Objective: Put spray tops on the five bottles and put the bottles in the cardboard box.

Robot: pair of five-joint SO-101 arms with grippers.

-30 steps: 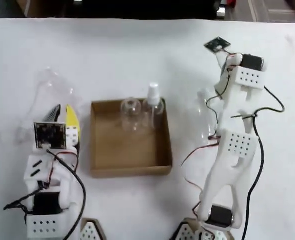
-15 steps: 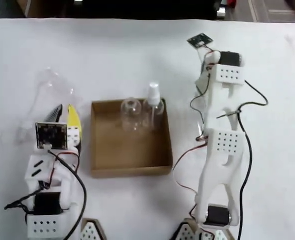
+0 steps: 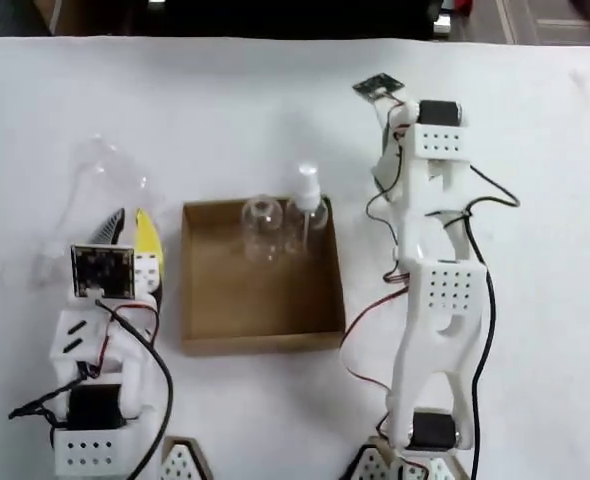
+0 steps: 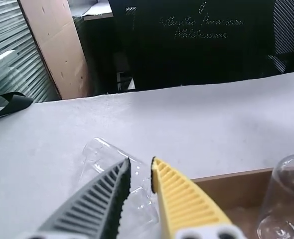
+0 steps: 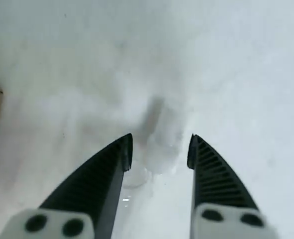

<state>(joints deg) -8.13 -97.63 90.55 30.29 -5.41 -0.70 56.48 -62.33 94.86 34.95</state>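
In the cardboard box (image 3: 263, 343), a spray-topped bottle (image 3: 309, 215) and an uncapped bottle (image 3: 262, 225) are stood side by side at the far wall. The left gripper (image 4: 140, 167) is seen narrowly parted over a clear bottle (image 4: 99, 152) laid on the table (image 3: 225, 110). The right gripper (image 5: 159, 149) is spread wide, and a blurred clear object (image 5: 162, 137) is seen between its fingertips.

left arm (image 3: 100, 330) sits folded at seven o'clock, its grey and yellow jaws narrowly parted and pointing toward twelve. right arm (image 3: 435, 300) stretches from five o'clock toward one, wrist tipped down, jaws spread wide.
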